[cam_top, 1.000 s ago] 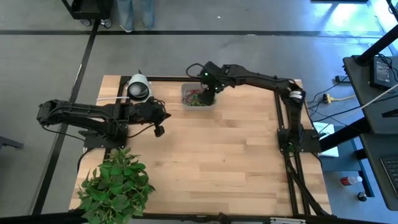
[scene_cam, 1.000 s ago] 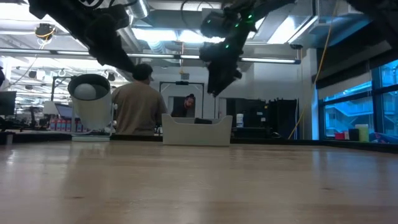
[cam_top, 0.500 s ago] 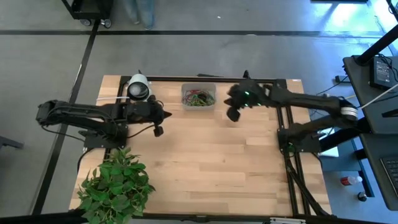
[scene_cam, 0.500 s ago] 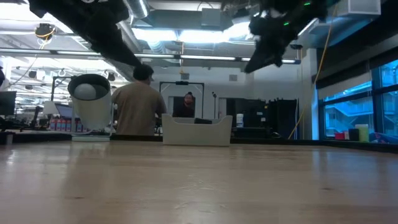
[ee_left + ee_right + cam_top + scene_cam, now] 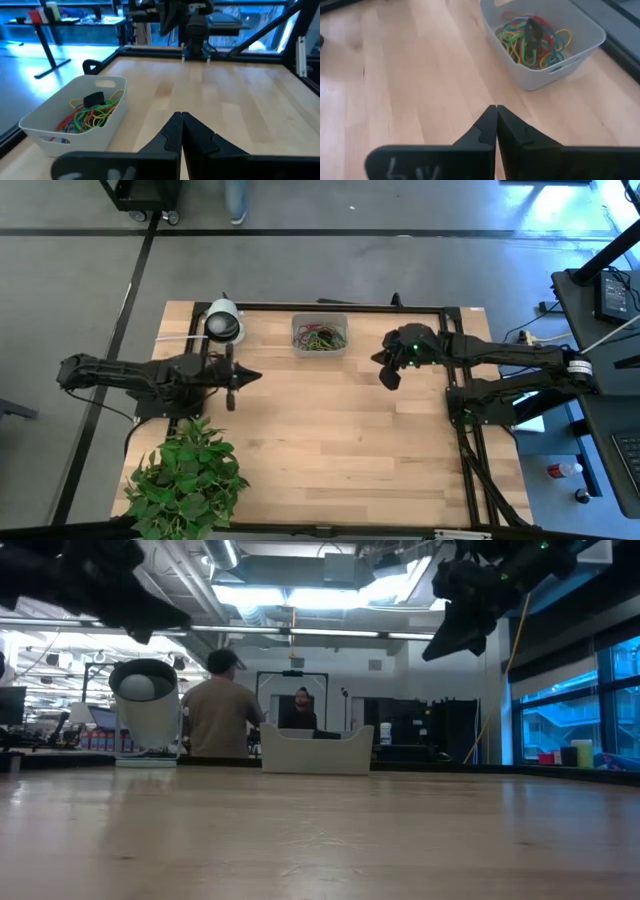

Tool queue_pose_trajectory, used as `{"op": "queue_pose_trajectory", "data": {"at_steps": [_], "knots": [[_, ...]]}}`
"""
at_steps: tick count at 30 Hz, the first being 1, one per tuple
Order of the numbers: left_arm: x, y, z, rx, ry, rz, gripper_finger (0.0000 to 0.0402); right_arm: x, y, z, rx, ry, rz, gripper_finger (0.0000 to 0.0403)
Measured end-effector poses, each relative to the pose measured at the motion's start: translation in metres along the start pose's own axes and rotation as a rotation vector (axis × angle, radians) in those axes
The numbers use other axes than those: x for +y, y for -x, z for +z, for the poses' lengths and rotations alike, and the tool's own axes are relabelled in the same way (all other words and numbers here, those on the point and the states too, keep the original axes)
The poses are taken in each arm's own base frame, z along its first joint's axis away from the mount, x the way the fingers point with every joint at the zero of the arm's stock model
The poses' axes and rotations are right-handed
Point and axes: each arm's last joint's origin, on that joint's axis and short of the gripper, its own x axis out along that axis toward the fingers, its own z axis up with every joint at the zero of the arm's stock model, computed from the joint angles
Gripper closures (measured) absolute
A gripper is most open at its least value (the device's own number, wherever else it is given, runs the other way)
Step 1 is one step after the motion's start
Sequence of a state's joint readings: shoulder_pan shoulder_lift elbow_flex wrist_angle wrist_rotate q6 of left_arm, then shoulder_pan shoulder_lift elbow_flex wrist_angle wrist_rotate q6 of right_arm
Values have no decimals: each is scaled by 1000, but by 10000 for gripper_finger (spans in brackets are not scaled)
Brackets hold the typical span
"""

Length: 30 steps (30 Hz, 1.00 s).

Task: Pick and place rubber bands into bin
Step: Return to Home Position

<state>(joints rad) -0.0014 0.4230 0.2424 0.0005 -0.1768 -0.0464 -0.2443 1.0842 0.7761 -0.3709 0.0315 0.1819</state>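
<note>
Lying in a tangled heap of green, red, orange and yellow loops, the rubber bands (image 5: pixel 320 338) fill the floor of the bin (image 5: pixel 297 322). The bin stands on the table (image 5: pixel 330 440) close to its far edge, about midway along it. A single dark band (image 5: pixel 532 31) rests on top of the coloured pile, and the left wrist view shows it the same way, above the other bands (image 5: pixel 90 117) inside the pale bin wall (image 5: pixel 95 139). The right gripper (image 5: pixel 384 368) hangs above the table toward the right edge, apart from the bin and to its side. Its fingers (image 5: pixel 487 127) are pressed together with nothing between them, and the bin (image 5: pixel 542 75) sits ahead of them at an angle. The left gripper (image 5: pixel 250 375) is held over the left part of the table, pointing across toward the right edge. Its fingers (image 5: pixel 170 136) are likewise closed on nothing. In the low view both arms are up off the wood, the right gripper (image 5: pixel 455 625) high to the right of the bin (image 5: pixel 317 752). A round white-and-black lamp (image 5: pixel 222 322) stands near the far left corner, and a leafy green plant (image 5: pixel 190 475) sits at the near left corner. Beyond the table a person (image 5: pixel 222 712) stands with their back to the camera.
</note>
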Motion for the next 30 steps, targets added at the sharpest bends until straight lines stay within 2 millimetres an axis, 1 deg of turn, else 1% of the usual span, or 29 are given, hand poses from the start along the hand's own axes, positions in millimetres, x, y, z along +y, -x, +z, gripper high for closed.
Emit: {"op": "queue_pose_trajectory", "data": {"at_steps": [3,8,11,15,21,26,30], "knots": [[1,9,-10,-26,3,-5,400,1,0,0,1,6,4,386],[3,24,-25,-54,7,-18,400,1,0,-1,6,8,4,398],[5,32,-32,-68,8,-28,400,1,0,-1,6,9,4,399],[3,30,-39,-55,-19,-59,400,2,0,-1,13,7,36,394],[-2,22,-45,-209,0,-167,400,5,2,-2,27,23,72,400],[-2,22,-46,-200,-11,-166,400,6,5,-2,16,113,93,400],[-2,21,-47,-197,-13,-160,400,6,14,-1,-11,202,98,401]]}}
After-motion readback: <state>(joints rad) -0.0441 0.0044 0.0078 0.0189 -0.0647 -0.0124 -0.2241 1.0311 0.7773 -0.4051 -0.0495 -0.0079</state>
